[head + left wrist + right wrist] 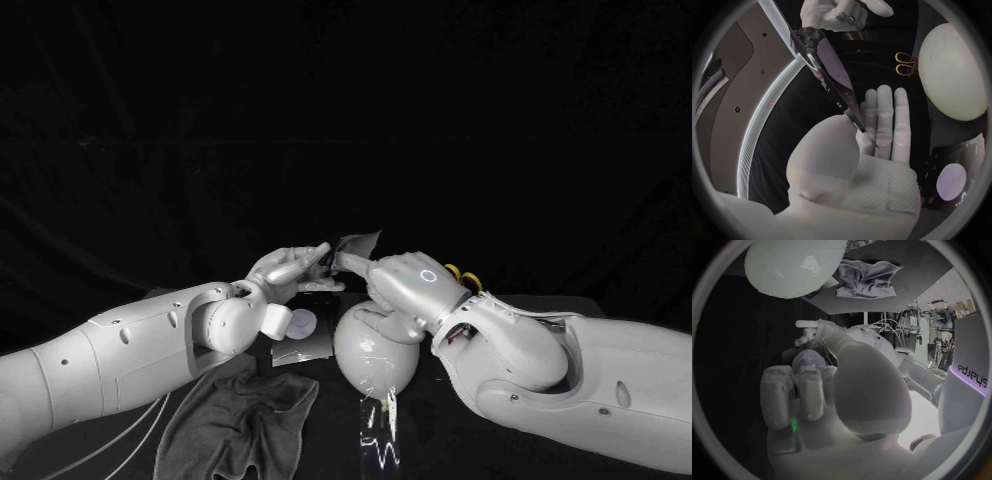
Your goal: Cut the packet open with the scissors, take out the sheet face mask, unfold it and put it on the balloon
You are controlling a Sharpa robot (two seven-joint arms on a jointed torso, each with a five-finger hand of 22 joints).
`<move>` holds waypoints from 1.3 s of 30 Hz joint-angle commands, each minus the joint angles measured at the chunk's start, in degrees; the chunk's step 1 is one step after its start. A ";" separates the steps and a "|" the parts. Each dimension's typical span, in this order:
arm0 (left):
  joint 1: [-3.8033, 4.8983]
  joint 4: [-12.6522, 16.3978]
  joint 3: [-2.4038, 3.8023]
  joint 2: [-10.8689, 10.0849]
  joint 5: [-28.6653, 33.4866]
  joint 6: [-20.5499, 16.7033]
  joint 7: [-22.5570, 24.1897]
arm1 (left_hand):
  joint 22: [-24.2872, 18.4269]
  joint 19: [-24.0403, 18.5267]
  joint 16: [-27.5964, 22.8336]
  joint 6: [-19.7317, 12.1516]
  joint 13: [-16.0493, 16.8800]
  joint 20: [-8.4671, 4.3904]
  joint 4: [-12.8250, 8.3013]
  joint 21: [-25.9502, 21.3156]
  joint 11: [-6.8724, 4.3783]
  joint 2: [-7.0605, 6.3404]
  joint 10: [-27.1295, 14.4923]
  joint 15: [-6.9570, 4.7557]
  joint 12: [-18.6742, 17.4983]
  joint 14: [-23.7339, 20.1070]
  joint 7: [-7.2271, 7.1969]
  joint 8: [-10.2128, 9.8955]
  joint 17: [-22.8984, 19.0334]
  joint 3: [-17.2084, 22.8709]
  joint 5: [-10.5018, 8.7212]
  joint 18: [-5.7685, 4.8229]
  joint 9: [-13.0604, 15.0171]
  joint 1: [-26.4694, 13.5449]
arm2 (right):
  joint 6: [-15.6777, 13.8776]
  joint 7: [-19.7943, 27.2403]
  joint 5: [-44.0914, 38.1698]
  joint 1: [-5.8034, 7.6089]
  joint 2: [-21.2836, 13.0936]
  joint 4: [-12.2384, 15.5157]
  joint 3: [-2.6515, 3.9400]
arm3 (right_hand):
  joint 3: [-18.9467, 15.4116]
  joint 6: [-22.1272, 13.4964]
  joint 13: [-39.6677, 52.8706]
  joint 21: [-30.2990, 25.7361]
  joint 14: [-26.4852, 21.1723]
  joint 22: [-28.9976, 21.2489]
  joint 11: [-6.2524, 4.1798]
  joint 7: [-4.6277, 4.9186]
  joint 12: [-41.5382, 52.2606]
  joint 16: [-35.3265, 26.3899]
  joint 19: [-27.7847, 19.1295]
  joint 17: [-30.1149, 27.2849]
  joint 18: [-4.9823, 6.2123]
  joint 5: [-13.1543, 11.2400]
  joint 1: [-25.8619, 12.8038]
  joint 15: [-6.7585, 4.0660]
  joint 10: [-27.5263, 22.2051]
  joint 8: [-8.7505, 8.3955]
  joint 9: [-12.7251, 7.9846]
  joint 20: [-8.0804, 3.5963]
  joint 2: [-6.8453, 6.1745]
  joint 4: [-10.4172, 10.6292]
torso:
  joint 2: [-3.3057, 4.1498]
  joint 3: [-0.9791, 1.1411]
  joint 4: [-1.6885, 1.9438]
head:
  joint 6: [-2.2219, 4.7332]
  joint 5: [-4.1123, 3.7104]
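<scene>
Packet (358, 243): held aloft over the middle of the table (923, 275), near the balloon (378, 350), pinched by left robot hand (296, 268) and right robot hand (411, 282); risk: uneven pulling may slip one pinch, dropping it.

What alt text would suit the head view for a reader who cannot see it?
The left hand and right hand meet mid-picture, holding a dark packet up between them. Below them lies a pale balloon, with a grey cloth beside it by the left arm and yellow-handled scissors just behind the right hand.
</scene>
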 commanded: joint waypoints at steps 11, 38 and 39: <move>0.05 0.06 0.08 0.03 -1.23 0.31 0.62 | 0.10 0.48 0.47 -0.43 0.27 -0.12 -3.01 0.41 0.01 -0.07 -0.53 -0.11 0.46 -0.27 0.05 0.35 0.23 3.67 0.15 0.76 0.32 -0.70 | 2.46 -2.05 -0.68 0.04 0.44 -0.24 0.05 | -0.57 8.21 13.90 0.25 5.98 15.09 1.10 2.04 0.09 0.20 5.99 15.05 -0.79 -0.09 1.19 0.41 5.49 2.33 3.06 0.30 0.70 0.96 | -0.08 0.00 -0.09 | -0.34 -0.09; 0.05 0.58 0.07 0.43 -4.20 1.56 -0.46 | 0.14 0.54 0.75 -0.47 0.58 -0.18 -3.34 0.49 -0.05 -0.39 -0.64 -0.17 0.87 -0.32 0.00 0.45 0.54 4.18 0.14 0.76 0.74 -1.00 | 1.59 -0.65 -0.19 0.07 5.21 -5.14 0.09 | 0.57 13.85 14.53 0.25 5.98 15.09 1.32 2.20 0.97 0.20 5.99 15.05 -0.79 -0.14 0.64 0.68 5.75 4.13 4.90 0.68 1.33 1.08 | -0.01 0.02 -0.04 | -0.50 -0.34; 0.05 0.59 0.07 0.43 -4.21 1.60 -0.49 | 0.14 0.54 0.75 -0.47 0.58 -0.18 -3.34 0.49 -0.05 -0.39 -0.64 -0.17 0.87 -0.32 0.00 0.45 0.54 4.18 0.14 0.76 0.74 -1.00 | 1.66 -0.53 -0.14 0.07 5.29 -5.25 0.09 | 1.08 18.68 14.58 0.25 5.98 15.09 1.85 2.96 1.05 0.20 5.99 15.05 -0.79 -0.12 0.20 0.92 5.77 5.70 6.43 0.79 1.85 1.35 | -0.01 0.03 -0.04 | -0.52 -0.37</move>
